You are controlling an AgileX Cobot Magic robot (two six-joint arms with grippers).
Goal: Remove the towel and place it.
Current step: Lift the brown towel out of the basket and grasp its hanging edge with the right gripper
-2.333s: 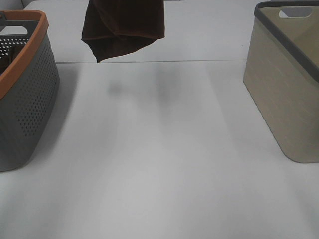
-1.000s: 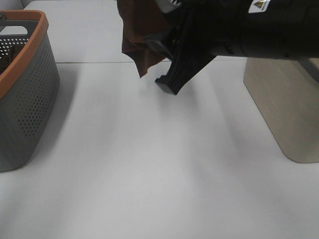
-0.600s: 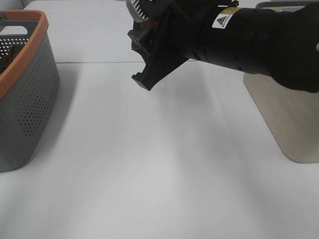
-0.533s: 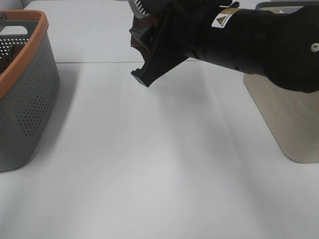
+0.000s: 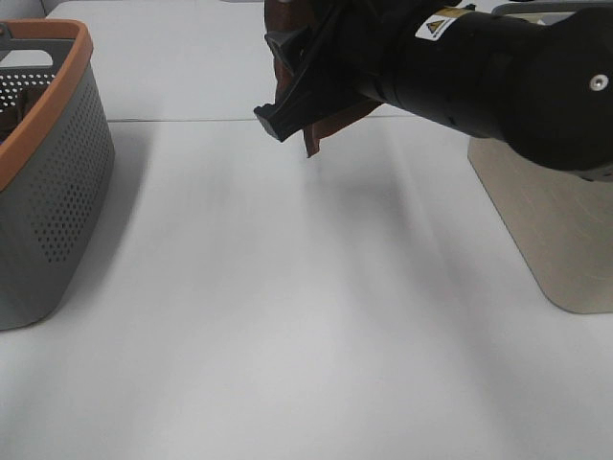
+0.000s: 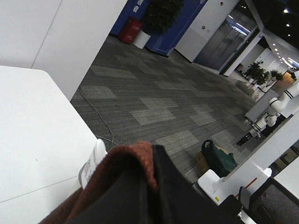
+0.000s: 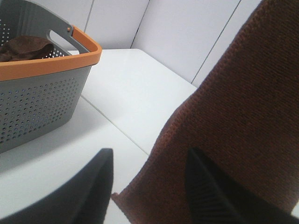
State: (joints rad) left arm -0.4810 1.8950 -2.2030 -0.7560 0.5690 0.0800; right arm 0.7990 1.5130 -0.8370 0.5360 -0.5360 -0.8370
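Observation:
The dark brown towel (image 5: 329,121) hangs in the air over the far middle of the table, mostly hidden behind my right arm. In the left wrist view the towel (image 6: 119,165) with its white tag (image 6: 92,164) is pinched in my left gripper (image 6: 145,186), which is shut on it and is out of the exterior view. My right gripper (image 5: 278,81) reaches in from the right and is open at the towel. In the right wrist view a lower edge of the towel (image 7: 233,116) lies between the fingers of my right gripper (image 7: 149,154).
A grey perforated basket with an orange rim (image 5: 57,86) stands at the left and holds a brown cloth (image 7: 23,46). A beige basket with a grey rim (image 5: 565,240) stands at the right. The white table (image 5: 287,316) lies between them.
The hanging towel has shifted right. My right arm came into view from the right, swung across in front of the towel, and its open fingers now stand around the towel's lower edge.

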